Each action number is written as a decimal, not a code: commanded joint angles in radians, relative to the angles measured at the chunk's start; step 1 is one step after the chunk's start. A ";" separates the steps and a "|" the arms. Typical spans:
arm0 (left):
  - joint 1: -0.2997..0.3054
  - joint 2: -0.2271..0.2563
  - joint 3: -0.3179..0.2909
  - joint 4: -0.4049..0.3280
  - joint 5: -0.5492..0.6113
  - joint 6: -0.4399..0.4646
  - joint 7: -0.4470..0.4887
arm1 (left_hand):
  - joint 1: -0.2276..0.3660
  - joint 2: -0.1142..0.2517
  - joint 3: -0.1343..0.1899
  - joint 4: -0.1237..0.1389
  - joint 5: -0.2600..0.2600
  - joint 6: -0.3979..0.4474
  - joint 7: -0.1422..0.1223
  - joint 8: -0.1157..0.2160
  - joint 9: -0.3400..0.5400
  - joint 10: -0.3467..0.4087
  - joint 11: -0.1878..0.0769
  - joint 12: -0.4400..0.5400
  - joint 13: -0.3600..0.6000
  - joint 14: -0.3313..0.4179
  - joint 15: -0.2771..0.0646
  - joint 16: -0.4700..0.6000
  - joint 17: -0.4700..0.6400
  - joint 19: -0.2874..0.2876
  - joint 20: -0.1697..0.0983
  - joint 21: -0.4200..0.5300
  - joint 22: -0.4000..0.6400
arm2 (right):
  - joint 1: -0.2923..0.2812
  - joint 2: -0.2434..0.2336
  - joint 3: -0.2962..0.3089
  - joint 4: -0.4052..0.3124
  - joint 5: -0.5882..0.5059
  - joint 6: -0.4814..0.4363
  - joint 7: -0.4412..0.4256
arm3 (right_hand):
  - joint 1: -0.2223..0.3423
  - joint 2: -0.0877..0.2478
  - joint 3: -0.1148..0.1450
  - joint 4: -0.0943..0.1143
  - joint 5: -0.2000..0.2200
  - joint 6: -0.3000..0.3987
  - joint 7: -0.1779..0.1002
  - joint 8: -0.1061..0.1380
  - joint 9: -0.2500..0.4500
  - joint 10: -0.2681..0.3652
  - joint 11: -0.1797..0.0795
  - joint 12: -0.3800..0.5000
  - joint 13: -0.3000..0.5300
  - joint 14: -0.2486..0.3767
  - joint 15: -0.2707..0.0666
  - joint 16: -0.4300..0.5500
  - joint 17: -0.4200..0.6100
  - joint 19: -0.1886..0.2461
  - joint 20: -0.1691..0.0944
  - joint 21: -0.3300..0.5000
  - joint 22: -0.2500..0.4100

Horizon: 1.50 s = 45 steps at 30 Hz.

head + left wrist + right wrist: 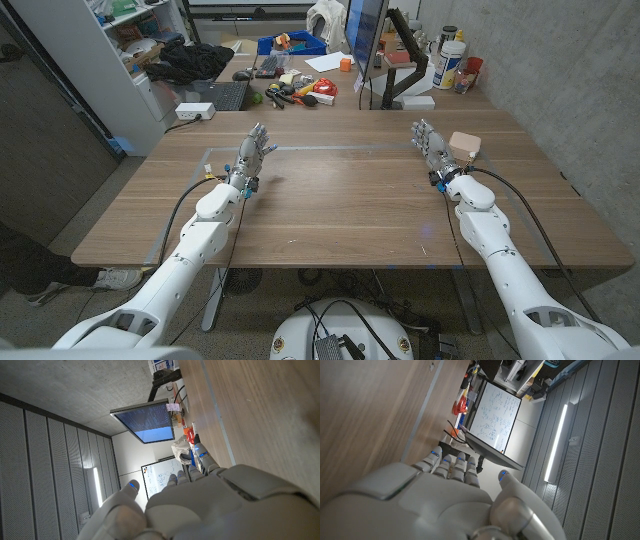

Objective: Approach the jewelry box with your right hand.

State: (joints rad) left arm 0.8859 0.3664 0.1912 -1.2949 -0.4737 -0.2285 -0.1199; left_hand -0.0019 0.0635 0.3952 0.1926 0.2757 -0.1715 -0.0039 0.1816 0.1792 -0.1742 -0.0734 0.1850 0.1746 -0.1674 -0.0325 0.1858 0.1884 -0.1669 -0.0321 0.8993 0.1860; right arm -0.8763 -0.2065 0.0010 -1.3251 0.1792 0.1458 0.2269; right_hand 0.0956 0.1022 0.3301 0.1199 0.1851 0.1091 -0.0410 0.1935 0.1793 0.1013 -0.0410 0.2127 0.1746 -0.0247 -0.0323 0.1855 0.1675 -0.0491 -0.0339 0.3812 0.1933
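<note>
Fingers (428,137) apparently spread beside small pale-pink rounded jewelry box (465,144).

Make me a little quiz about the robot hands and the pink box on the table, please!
1. True or false: the right robot hand is already holding the jewelry box.
2. Which side of the right robot hand is the jewelry box on? A) the side toward the table's middle B) the side toward the table's right edge C) underneath it
3. Fill in the gap: the left robot hand holds ____.

Key
1. False. Its fingers are spread and empty, with the box just beside it.
2. B
3. Nothing. It stands open over the wooden table, fingers apart.
</note>
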 commanded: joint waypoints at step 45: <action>0.033 -0.044 -0.040 -0.044 0.074 0.015 0.007 | 0.005 0.112 -0.015 0.001 0.012 -0.128 -0.006 0.008 0.005 -0.132 -0.004 0.010 0.005 -0.135 -0.017 0.012 0.001 -0.213 -0.053 -0.001 0.002 | 0.040 -0.081 -0.003 -0.116 -0.333 -0.019 -0.098 | 0.076 0.066 0.043 -0.042 -0.004 0.099 -0.027 0.013 0.003 0.079 0.008 0.015 0.004 0.059 -0.037 0.002 0.000 0.044 -0.094 0.002 0.002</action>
State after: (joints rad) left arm 0.9157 0.3267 0.1515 -1.3329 -0.4120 -0.2185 -0.1196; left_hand -0.0019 0.0635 0.3845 0.1958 0.2814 -0.1715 -0.0037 0.1855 0.1789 -0.1741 -0.0731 0.1887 0.1745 -0.1673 -0.0325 0.1931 0.1860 -0.1668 -0.0321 0.8993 0.1862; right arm -0.8512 -0.2545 0.0012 -1.4162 -0.1072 0.1305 0.1434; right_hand 0.1561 0.1319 0.3691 0.0811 0.1811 0.2005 -0.0680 0.2013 0.1791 0.1698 -0.0304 0.2244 0.1744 0.0271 -0.0305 0.1855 0.1677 -0.0115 -0.0321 0.3812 0.1932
